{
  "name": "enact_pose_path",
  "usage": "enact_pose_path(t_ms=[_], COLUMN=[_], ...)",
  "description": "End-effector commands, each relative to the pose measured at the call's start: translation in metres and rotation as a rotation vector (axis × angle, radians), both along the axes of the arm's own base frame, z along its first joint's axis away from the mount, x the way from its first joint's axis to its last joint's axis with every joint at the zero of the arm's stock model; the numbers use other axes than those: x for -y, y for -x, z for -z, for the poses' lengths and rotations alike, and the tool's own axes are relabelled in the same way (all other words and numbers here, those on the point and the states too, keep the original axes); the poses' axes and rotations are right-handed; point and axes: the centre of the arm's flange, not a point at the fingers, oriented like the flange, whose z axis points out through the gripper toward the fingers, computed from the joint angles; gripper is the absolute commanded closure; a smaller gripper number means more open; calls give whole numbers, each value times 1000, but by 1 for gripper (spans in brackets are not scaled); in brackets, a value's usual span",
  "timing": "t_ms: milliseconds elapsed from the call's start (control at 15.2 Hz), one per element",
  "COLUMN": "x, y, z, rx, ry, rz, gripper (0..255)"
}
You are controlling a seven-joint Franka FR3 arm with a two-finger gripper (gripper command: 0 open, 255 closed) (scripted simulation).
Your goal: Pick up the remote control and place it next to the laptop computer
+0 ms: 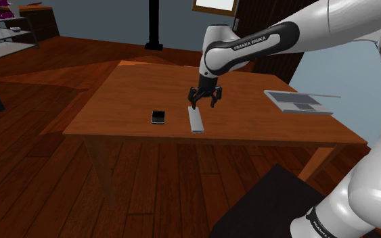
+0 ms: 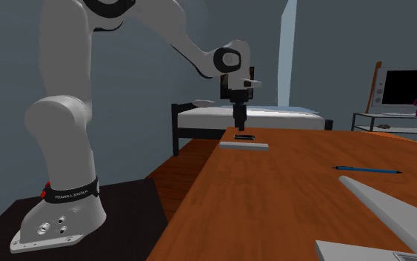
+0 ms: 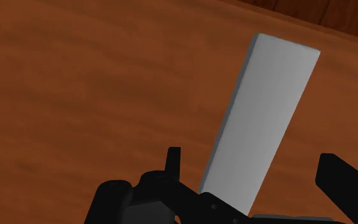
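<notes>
In the shoulder view the grey remote control (image 1: 196,120) lies flat on the wooden tabletop (image 1: 250,122). A small black device (image 1: 158,117) is near it on this view's left, and the laptop (image 1: 297,101) is well apart on the right. The jaws hang open just above the far end of the remote control and hold nothing.

In the second exterior view the remote control (image 2: 244,146) lies under the jaws. The black device (image 2: 244,137) is beyond it, and a blue pen (image 2: 368,170) lies nearer the camera.

In the wrist view the remote control (image 3: 260,121) lies between the two fingers (image 3: 339,181), which stand wide apart and do not touch it.
</notes>
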Motion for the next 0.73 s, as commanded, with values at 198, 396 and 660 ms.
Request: enact_pose_path(t_ms=[198,396,660], x=[-3,-3,-2], y=[-37,-37,-37], z=[40,56,75], rx=[-20,-20,-20], ry=[-10,-10,-10], rz=[57,57,57], gripper=[0,0,0])
